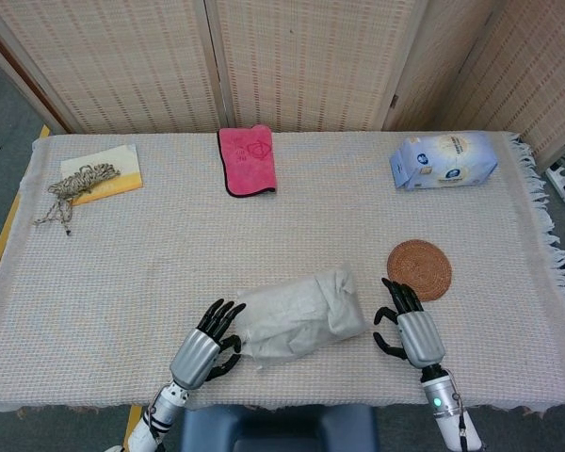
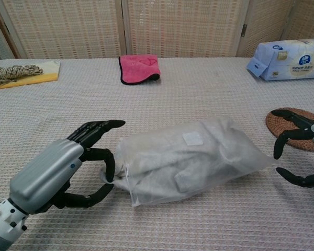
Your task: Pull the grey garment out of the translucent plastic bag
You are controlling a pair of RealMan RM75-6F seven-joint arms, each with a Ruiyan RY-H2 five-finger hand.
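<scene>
The translucent plastic bag [image 1: 301, 313] [image 2: 191, 154] lies near the table's front edge with the folded grey garment [image 2: 162, 167] showing through it. My left hand [image 1: 205, 344] [image 2: 60, 170] is at the bag's left end with its fingers spread. Its thumb and a lower finger curl toward the bag's edge, and the bag's left corner is held between them. My right hand [image 1: 407, 325] [image 2: 298, 151] hovers just right of the bag, fingers apart and empty, a small gap from the plastic. The bag's mouth is at its left end.
A woven round coaster [image 1: 419, 269] lies just beyond my right hand. At the back are a pink cloth [image 1: 248, 160], a blue tissue pack [image 1: 443, 160] and a rope on a yellow pad [image 1: 85, 179]. The table's front edge is close to both hands.
</scene>
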